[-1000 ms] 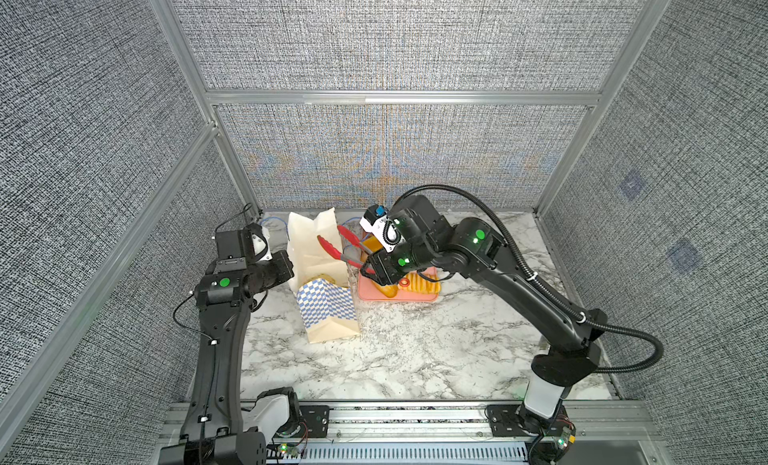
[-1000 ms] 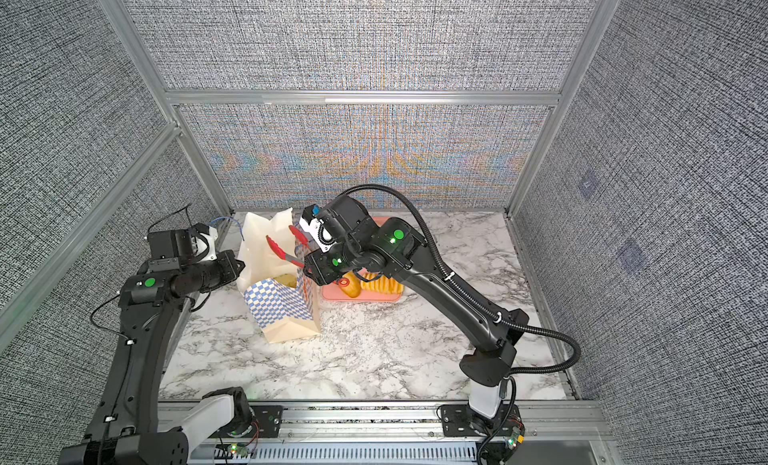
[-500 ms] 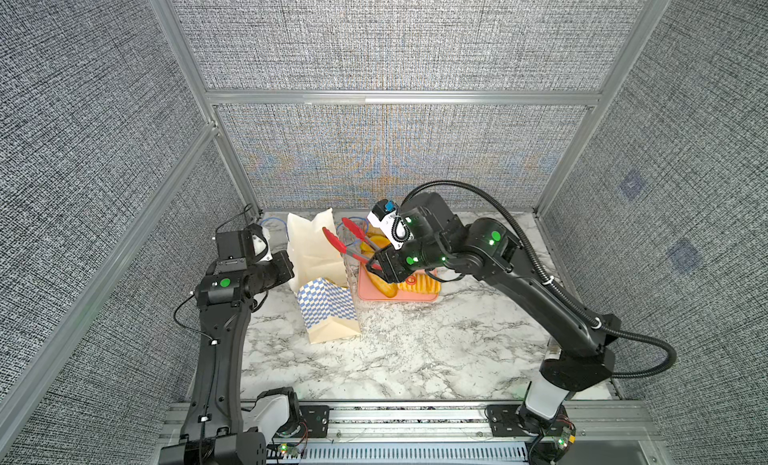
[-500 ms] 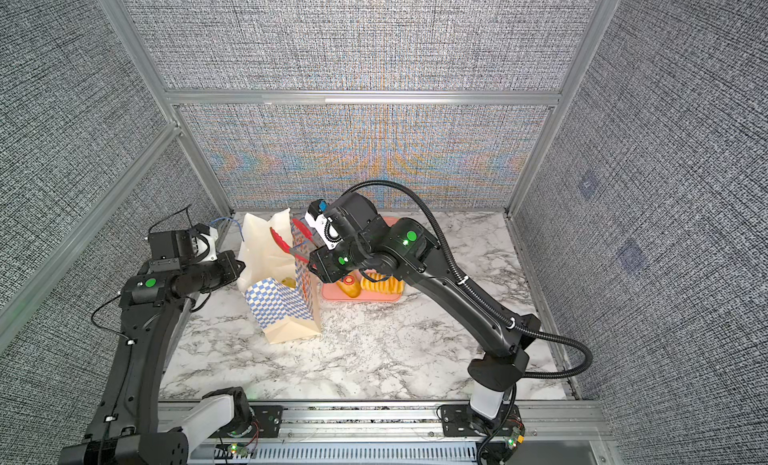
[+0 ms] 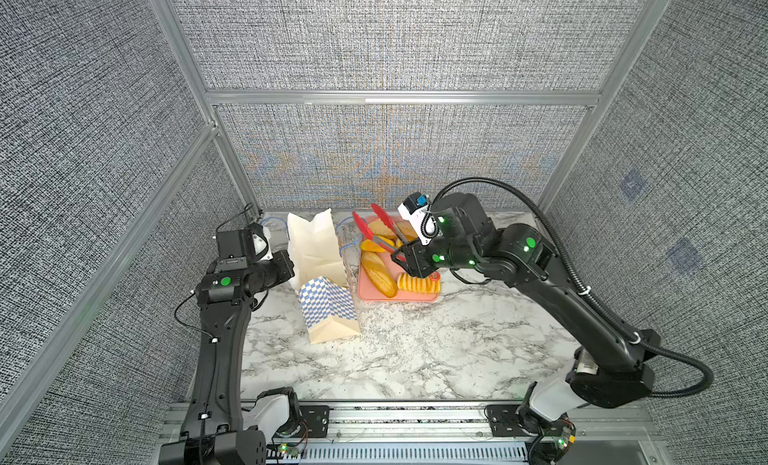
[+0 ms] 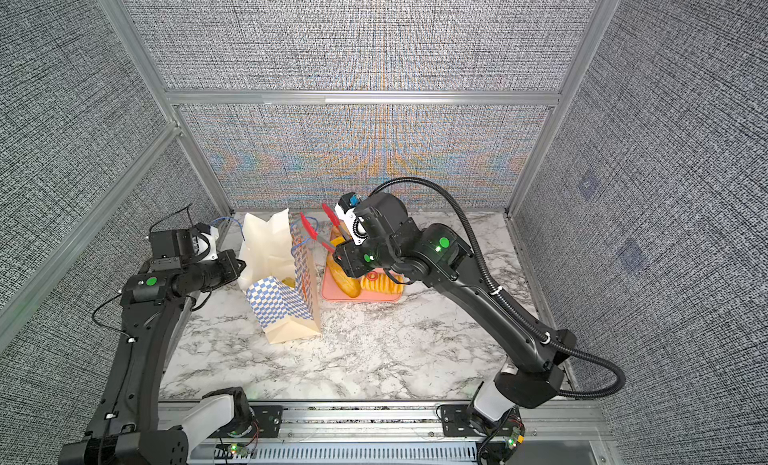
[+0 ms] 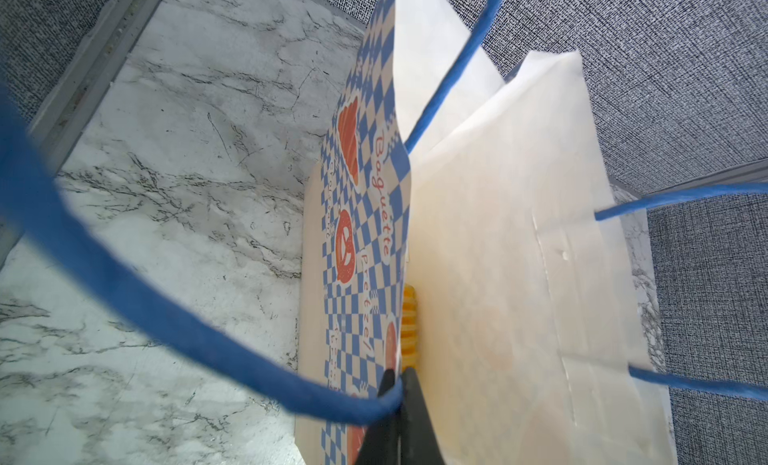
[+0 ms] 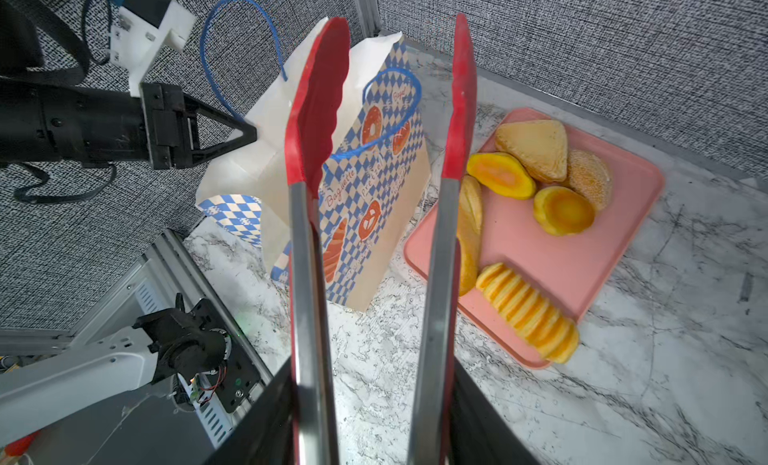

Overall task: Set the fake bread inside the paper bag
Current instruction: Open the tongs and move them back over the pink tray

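Tongs [image 5: 362, 226] have swung to the right over the last second. Their red tips were hanging over the mouth of the paper bag [image 5: 318, 255]. Now, in both top views, they sit just above frame centre, over the back of the pink tray [image 5: 399, 297]. They come away empty, so I take it one drop is done and the arm is heading back for the next piece.

A ridged yellow roll [image 7: 409, 326] shows inside the bag in the left wrist view, so the task is only partly done. The rest of the fake bread lies on the tray, just right of the bag in the top views. There I can see a long loaf [image 5: 379, 272] and a ridged roll [image 5: 417, 283]. The right wrist view adds a triangular piece [image 8: 536, 147], a sesame bun [image 8: 590, 178], an oval bun [image 8: 500, 176] and a round bun [image 8: 563, 211].

My right gripper [image 5: 407, 260] is clamped on the tongs' metal arms and squeezes them only partway. The two red paddles stand apart with nothing between them, and they touch neither the bag nor the bread.

My left gripper [image 8: 232, 137] has not moved. Its jaws are pressed together on the bag's wall at the rim, and the blue cord handle [image 7: 124, 284] crosses just in front of the fingers [image 7: 415, 417]. That grip keeps the mouth open, with the bag standing at centre-left on the marble tabletop [image 5: 415, 350].
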Motion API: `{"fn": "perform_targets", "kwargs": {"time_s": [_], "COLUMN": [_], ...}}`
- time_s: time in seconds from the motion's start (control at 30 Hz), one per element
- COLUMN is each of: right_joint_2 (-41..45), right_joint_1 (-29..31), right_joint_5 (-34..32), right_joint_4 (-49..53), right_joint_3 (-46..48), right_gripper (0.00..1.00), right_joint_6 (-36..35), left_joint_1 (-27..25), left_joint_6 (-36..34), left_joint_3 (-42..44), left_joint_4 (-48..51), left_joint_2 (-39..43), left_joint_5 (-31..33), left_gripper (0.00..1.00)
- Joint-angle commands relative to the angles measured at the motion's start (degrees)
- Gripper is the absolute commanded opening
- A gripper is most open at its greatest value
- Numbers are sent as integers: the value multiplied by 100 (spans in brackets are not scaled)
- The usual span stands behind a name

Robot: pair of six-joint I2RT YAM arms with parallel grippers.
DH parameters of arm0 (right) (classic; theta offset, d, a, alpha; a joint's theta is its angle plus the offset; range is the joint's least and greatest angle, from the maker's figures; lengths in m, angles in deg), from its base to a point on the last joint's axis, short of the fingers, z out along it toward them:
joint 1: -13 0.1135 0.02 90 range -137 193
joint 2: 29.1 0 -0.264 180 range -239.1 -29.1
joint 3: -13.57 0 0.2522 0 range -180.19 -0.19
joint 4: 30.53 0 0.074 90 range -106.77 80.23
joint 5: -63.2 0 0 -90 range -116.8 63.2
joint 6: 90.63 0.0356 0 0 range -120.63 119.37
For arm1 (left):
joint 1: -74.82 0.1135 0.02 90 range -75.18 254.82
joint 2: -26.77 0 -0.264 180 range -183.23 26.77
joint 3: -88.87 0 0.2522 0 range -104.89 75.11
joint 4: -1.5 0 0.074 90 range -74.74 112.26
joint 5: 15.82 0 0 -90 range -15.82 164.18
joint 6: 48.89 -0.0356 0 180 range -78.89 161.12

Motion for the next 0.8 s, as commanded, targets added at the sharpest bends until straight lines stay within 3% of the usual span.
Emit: {"fn": "perform_targets", "kwargs": {"time_s": [0.0, 0.43, 0.77], "right_joint_2": [224, 896, 465], "right_joint_1": [-145, -1090, -1208], "right_joint_5": [-116, 242, 340], "right_joint_4": [-317, -350, -234], "right_joint_3": [238, 1622, 2033], "right_gripper": [53, 53, 53], "right_joint_6": [78, 166, -92], "left_joint_1": [-2, -2, -2], "left_joint_6": [-1, 15, 0], "left_joint_3": [-47, -38, -38], "left_joint_4": [-104, -122, -118], "left_joint_2": [-14, -28, -59], "left_joint_5": [-33, -47, -43], "left_gripper": [0, 0, 0]}}
